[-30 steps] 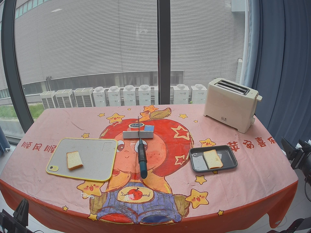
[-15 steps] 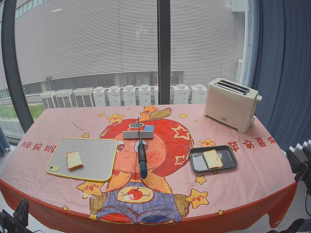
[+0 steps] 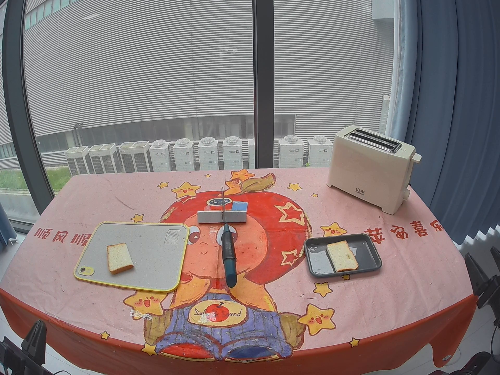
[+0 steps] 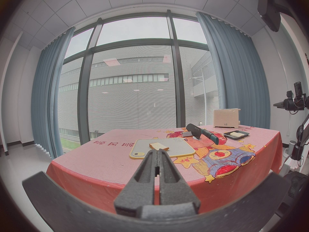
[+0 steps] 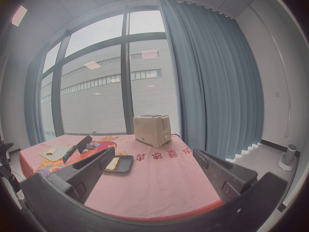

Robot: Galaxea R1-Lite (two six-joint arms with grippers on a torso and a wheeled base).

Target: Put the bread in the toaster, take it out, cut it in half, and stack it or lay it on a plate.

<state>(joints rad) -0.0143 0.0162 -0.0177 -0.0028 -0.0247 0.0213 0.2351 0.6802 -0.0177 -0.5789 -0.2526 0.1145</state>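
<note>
Head view: the toaster (image 3: 371, 166) is standing at the far right corner of the table (image 3: 406, 287), its slots facing up. A cutting board (image 3: 151, 259) is lying toward the near left corner, and a bread piece (image 3: 120, 258) is resting flat on the board's left half. At the middle of the table a knife (image 3: 227, 251) is lying with its blade slotted into a small holder (image 3: 222, 216) and its dark handle pointing at the near edge. A dark tray (image 3: 367, 251) is sitting between the knife and the right edge, nearer than the toaster, and a second bread piece (image 3: 341, 255) is lying flat inside it.

Left wrist view: the left gripper (image 4: 157, 152) is hanging off the table beyond its near edge, toward the left corner, fingers pressed together with nothing between them. It is pointing toward the cutting board and is well apart from it.

Right wrist view: the right gripper (image 5: 154, 153) is hovering off the table past its right edge, its jaws spread wide and gripping nothing. It is facing the tray and the toaster, touching neither.
</note>
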